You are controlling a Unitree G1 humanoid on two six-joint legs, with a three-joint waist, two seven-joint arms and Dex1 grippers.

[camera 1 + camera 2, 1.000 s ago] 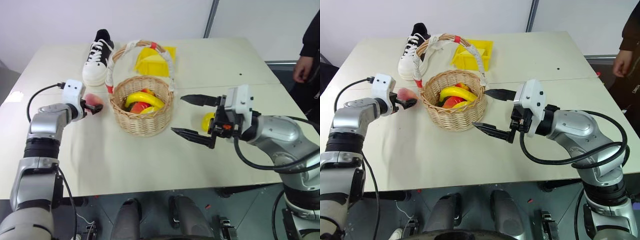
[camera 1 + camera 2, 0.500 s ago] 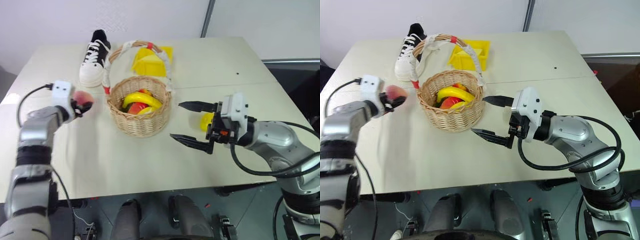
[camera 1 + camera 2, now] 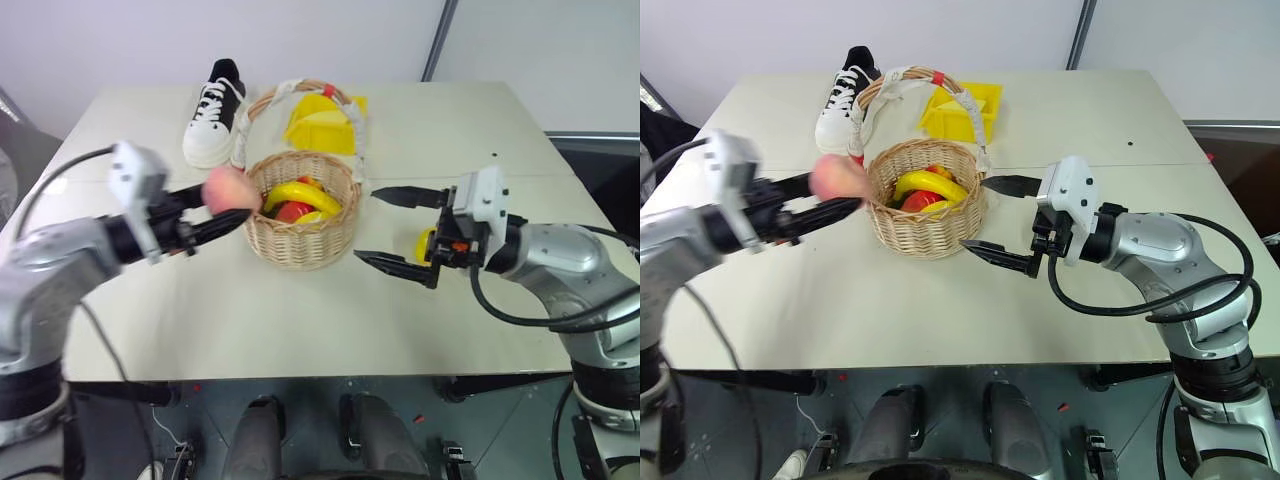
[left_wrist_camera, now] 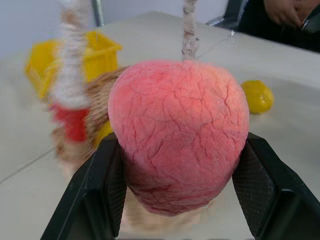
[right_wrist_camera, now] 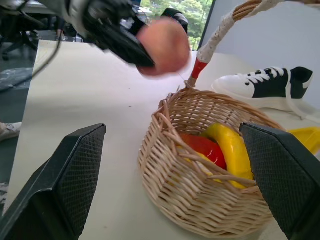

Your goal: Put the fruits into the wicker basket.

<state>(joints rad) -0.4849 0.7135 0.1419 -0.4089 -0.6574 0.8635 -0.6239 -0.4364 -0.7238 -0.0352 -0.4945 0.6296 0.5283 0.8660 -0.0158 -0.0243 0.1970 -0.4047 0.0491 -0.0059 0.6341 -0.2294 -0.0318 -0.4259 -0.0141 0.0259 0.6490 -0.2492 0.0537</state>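
A pink-orange peach [image 3: 228, 187] hangs above the table at the left rim of the wicker basket [image 3: 300, 238], with my left gripper [image 3: 233, 204] shut on it. The left wrist view shows the peach [image 4: 180, 135] clamped between both black fingers [image 4: 92, 200]. The basket is round and tan, and its tall handle [image 3: 352, 120] is wrapped in white and red. A small yellow lemon [image 3: 425, 243] lies on the table to the right of the basket, behind my right gripper [image 3: 365, 224]. That gripper stands open and level, pointing at the basket, with nothing between its fingers.
A banana [image 3: 300, 192] and a red item [image 3: 292, 211] lie inside the basket. A black-and-white sneaker [image 3: 215, 125] and a yellow plastic box sit behind it. A person's hand [image 4: 282, 9] shows beyond the table's far right edge.
My left gripper shut on the peach, lifted it off the table and carried it right, up to the basket's rim. The head camera shifted. The right gripper stayed in place, open.
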